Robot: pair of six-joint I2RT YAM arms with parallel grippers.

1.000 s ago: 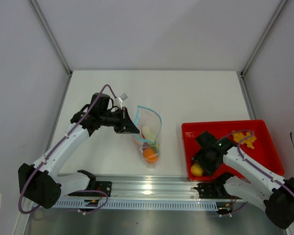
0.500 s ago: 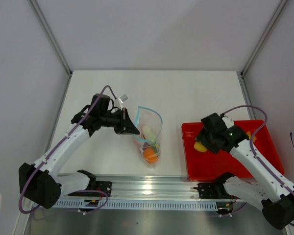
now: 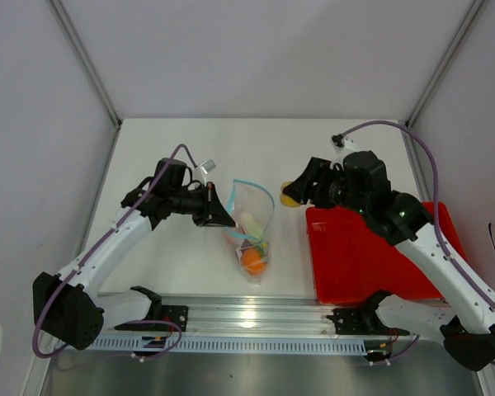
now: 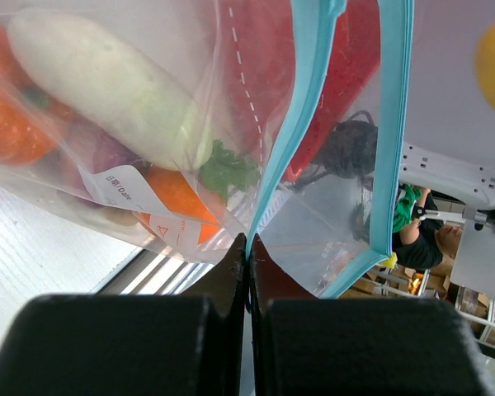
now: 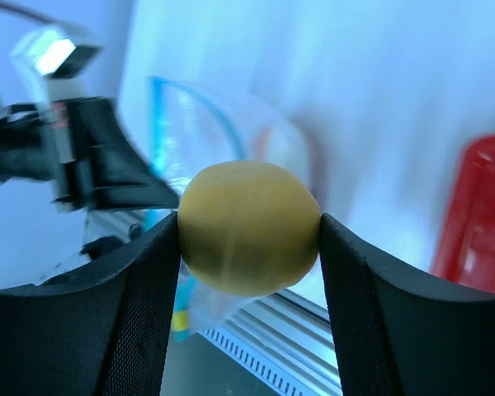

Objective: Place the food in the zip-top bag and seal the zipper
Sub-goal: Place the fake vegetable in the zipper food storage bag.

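Yellow piece (image 5: 249, 227), round & smooth, is clamped betw. the right hand (image 5: 249, 247)'s black fingers (image 5: 140, 313), off the worktop (image 3: 173, 148), prob. for carrying to the bag. Ahead of that hand, near, the clear zip-top bag (image 3: 252, 216) is held upright. Left hand (image 4: 247, 257), jaws pressed together on the bag's near rim, pins one lip so the mouth gapes; light-blue zipper (image 4: 309, 99) strips are apart, unsealed. Beyond its tips, inside: white piece (image 4: 107, 91), orange round fruit (image 3: 252, 261).

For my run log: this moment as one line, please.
left gripper shut on clear plastic zip-top bag | right gripper shut on round yellow toy food | zipper open
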